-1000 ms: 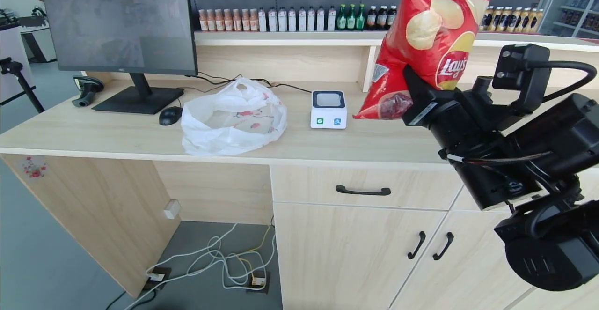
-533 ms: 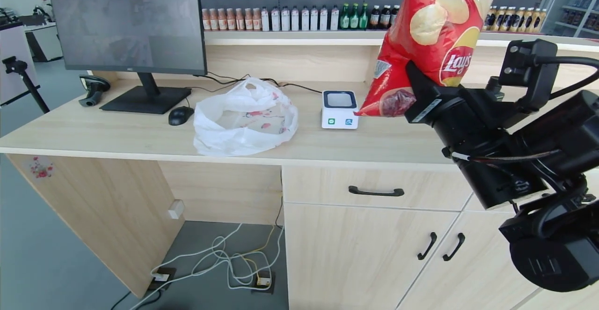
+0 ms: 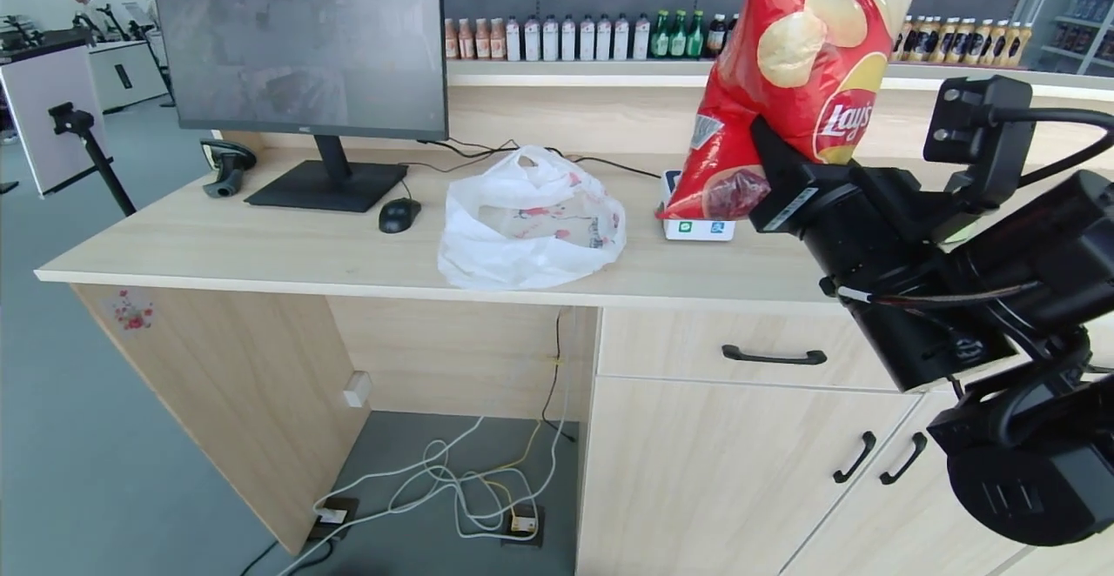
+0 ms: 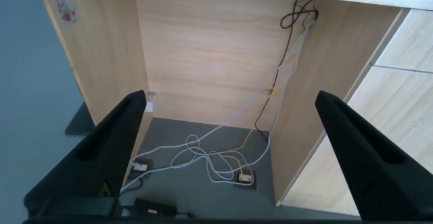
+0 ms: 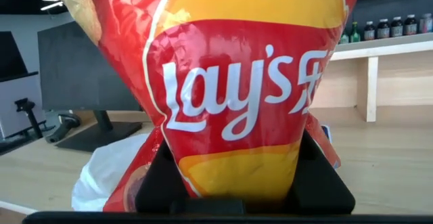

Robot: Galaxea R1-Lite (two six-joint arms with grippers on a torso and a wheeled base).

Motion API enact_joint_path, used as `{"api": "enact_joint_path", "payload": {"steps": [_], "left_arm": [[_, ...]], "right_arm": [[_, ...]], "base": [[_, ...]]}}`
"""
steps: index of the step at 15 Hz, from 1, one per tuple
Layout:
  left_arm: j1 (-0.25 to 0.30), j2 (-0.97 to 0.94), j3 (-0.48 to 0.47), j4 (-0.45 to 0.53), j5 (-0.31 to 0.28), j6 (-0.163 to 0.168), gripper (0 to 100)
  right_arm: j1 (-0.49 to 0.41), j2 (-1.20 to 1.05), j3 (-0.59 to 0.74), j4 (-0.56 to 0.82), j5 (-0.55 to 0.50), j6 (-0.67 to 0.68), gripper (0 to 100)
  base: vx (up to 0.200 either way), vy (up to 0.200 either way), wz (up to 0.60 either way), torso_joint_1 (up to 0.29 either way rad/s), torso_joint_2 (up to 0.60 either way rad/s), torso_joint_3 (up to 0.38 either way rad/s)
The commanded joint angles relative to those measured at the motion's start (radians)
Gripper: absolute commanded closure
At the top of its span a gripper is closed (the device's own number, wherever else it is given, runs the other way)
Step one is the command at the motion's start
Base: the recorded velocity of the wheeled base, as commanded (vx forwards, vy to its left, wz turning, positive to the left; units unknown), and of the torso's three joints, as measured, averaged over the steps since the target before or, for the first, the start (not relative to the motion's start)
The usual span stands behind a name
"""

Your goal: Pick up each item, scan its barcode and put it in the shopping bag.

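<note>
A red chip bag (image 3: 801, 80) stands upright above the counter's right part, with my right gripper (image 3: 768, 171) shut on its lower end. In the right wrist view the chip bag (image 5: 243, 82) sits between both black fingers (image 5: 157, 176). A white barcode scanner (image 3: 696, 228) rests on the counter, half hidden behind the chip bag's bottom corner. The white shopping bag (image 3: 531, 228) lies open-mouthed just left of the scanner; the shopping bag (image 5: 101, 176) also lies left of the chip bag. My left gripper (image 4: 230, 156) hangs open below counter height, facing the kneehole.
A monitor (image 3: 305, 36), a mouse (image 3: 399, 214) and a handheld scanner (image 3: 228, 167) stand on the counter's left part. Bottles (image 3: 566, 36) line a shelf behind. Cables (image 4: 210, 163) lie on the floor under the counter. Drawers and cupboard doors (image 3: 775, 354) front the right side.
The head camera has shifted, so the counter and everything on it sit further right in the picture. The held chip bag now overlaps the scanner. The right gripper's hold is unchanged.
</note>
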Motion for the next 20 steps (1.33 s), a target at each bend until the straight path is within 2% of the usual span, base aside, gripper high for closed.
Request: {"api": "enact_joint_path", "payload": {"steps": [1, 6, 13, 19, 20], "left_arm": [[0.000, 0.000, 0.000, 0.001, 0.000, 0.001, 0], [0.000, 0.000, 0.000, 0.001, 0.000, -0.003, 0], [0.000, 0.000, 0.000, 0.001, 0.000, -0.003, 0], [0.000, 0.000, 0.000, 0.001, 0.000, -0.003, 0], [0.000, 0.000, 0.000, 0.001, 0.000, -0.001, 0]], "right_arm": [[-0.001, -0.002, 0.000, -0.003, -0.001, -0.002, 100], [0.005, 0.004, -0.009, -0.003, -0.001, -0.002, 100], [0.006, 0.004, -0.011, -0.003, -0.001, -0.007, 100], [0.026, 0.020, -0.040, -0.003, -0.001, -0.013, 100], [0.023, 0.021, -0.049, -0.003, -0.002, -0.016, 100]], "base": [[0.000, 0.000, 0.00, 0.000, 0.00, 0.000], [0.200, 0.000, 0.00, -0.001, 0.00, 0.005], [0.000, 0.000, 0.00, 0.000, 0.00, 0.000], [0.000, 0.000, 0.60, 0.006, 0.00, 0.002], [0.000, 0.000, 0.00, 0.000, 0.00, 0.000]]}}
